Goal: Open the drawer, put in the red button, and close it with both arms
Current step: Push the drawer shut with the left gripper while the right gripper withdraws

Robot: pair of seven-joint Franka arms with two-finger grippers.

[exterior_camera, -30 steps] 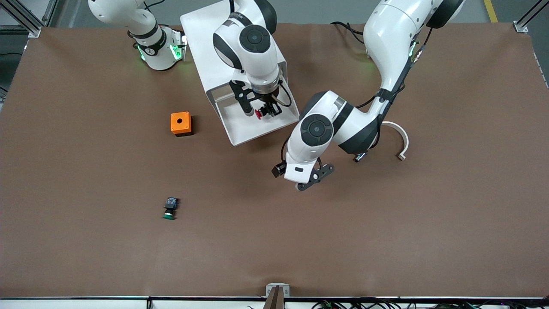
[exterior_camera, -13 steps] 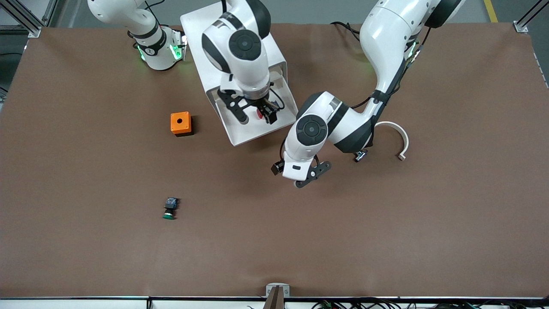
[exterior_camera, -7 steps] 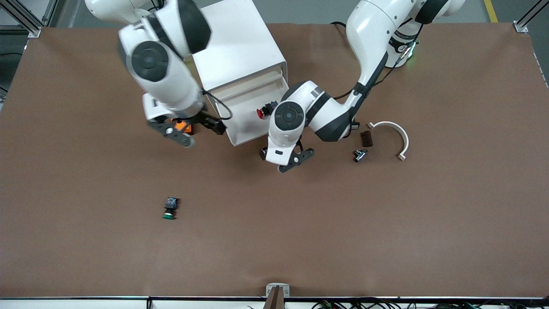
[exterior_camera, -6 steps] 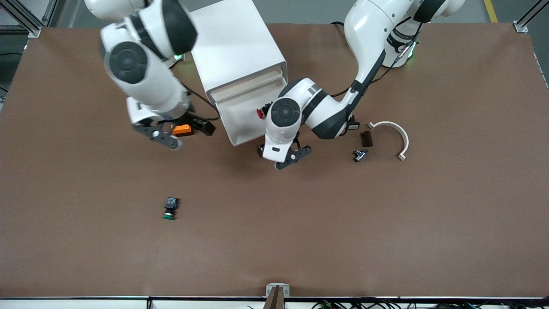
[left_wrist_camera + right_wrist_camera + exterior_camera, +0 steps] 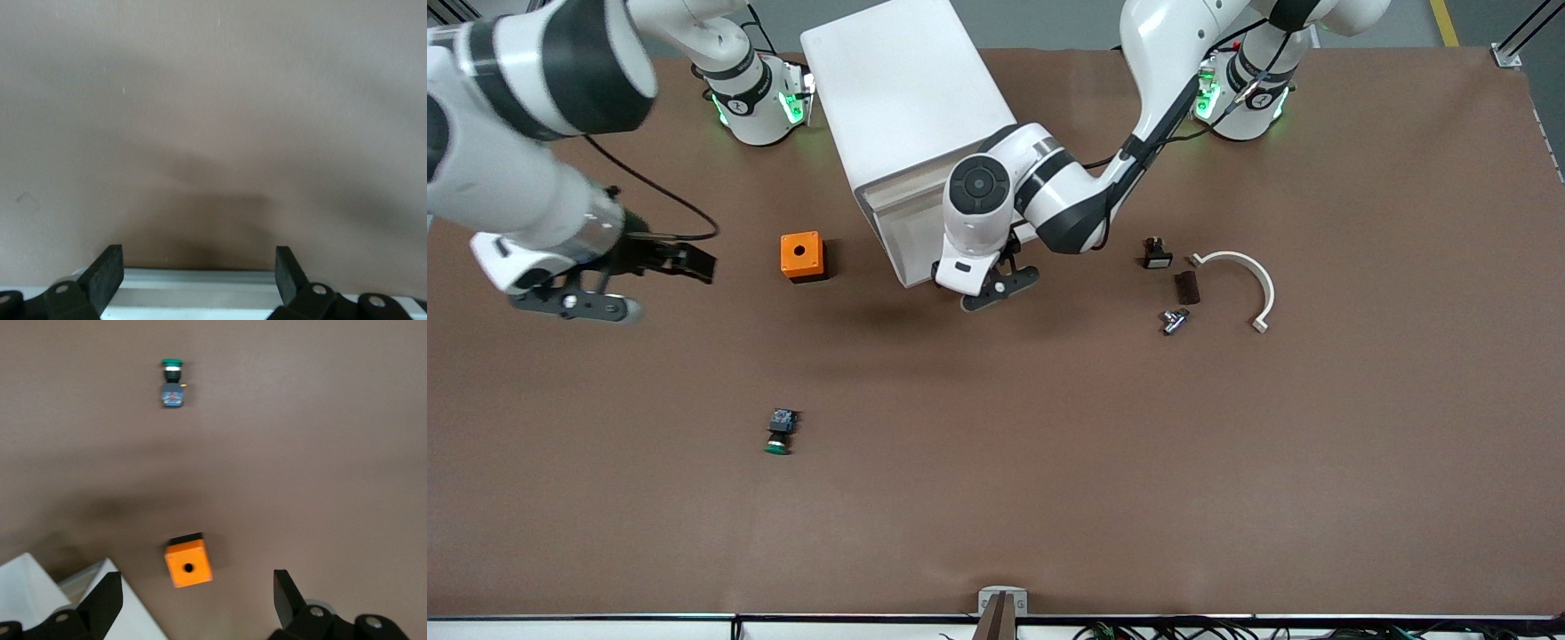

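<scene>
Left hand [image 5: 989,286] fingers apart at drawer [image 5: 898,233] front; right hand [image 5: 624,283] apart over table [image 5: 1049,462]; one orange box [image 5: 802,256], one green button [image 5: 780,432].

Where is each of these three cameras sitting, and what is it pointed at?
Front view: high across the table, facing both arms; shows the cabinet, the left end effector at its drawer, and the right end effector over bare table.
Left wrist view: on the left wrist, looking down at brown table and the drawer's front edge; its open fingers show.
Right wrist view: on the right wrist, looking down; its open fingers show.
Shared by front and right wrist views: orange box, green button.
</scene>
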